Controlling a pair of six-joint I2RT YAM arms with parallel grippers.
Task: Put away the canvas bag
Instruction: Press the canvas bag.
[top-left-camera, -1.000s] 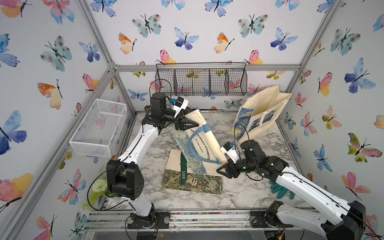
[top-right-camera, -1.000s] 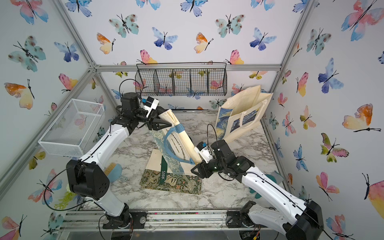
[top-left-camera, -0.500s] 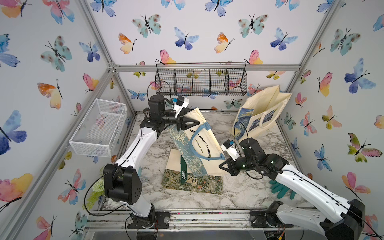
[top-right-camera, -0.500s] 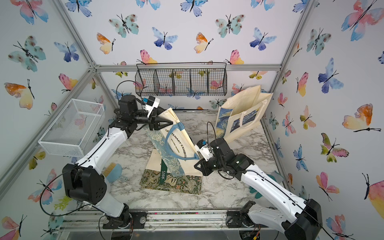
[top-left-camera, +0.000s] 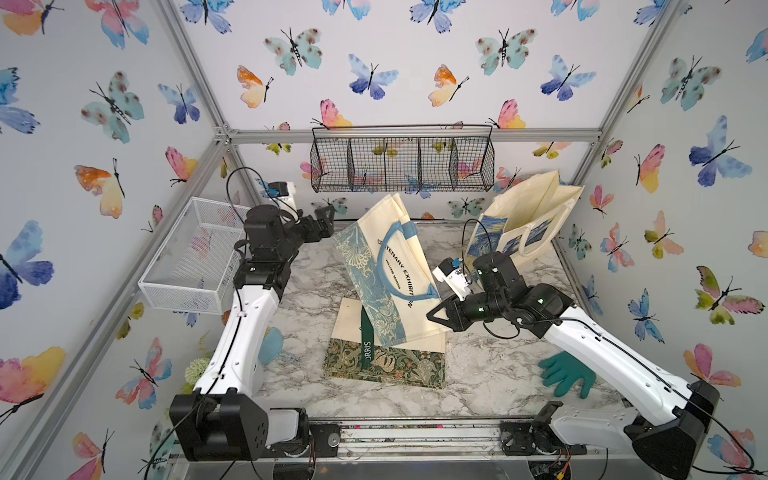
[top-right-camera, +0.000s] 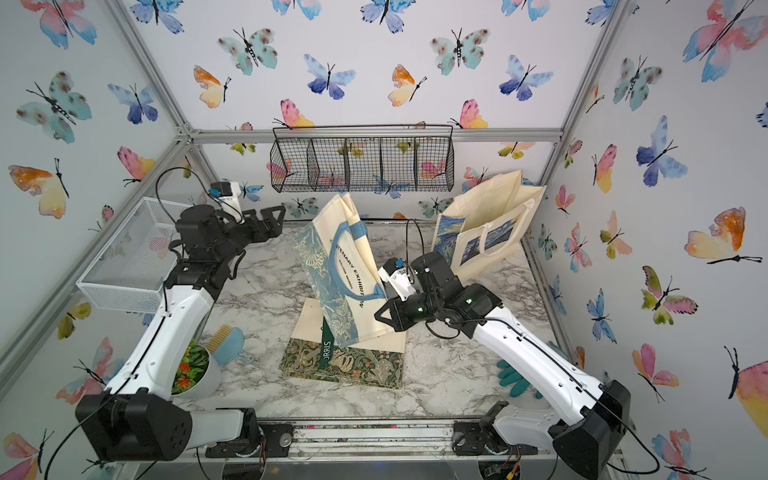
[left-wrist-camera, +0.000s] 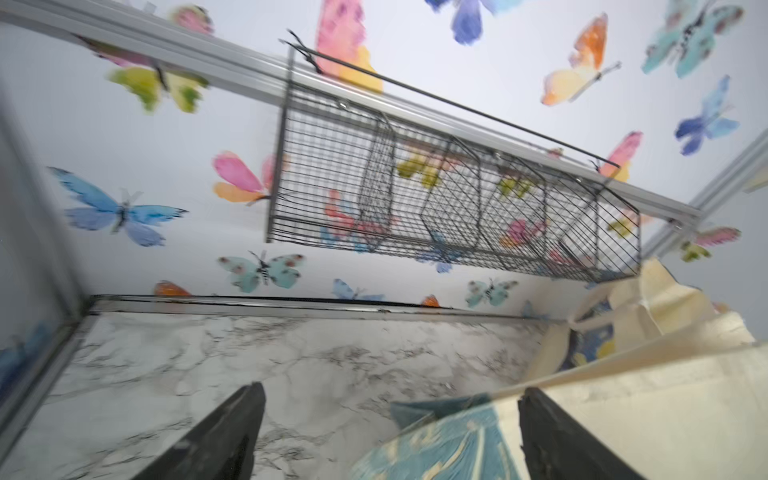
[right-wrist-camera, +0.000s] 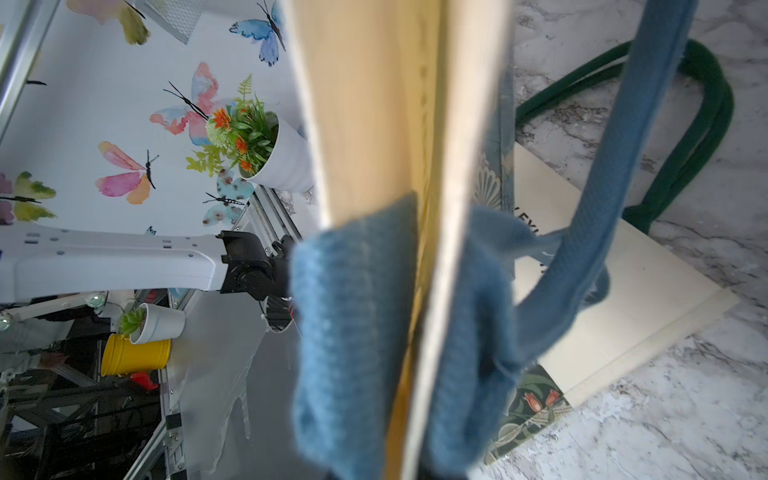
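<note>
As right tool (top-left-camera: 433, 318) grips, canvas bag (top-left-camera: 388, 286) stands steep (mouth rightward).

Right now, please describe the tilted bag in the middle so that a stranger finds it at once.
On the white marble table, look at the centre, where a cream canvas bag stands tilted over a flat bag with a dark green floral band. Only it has blue handles and a blue floral panel.

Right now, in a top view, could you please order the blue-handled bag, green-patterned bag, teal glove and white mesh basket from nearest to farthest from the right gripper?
1. blue-handled bag: in the right gripper, centre.
2. green-patterned bag: flat, just in front.
3. teal glove: front right.
4. white mesh basket: left wall.
</note>
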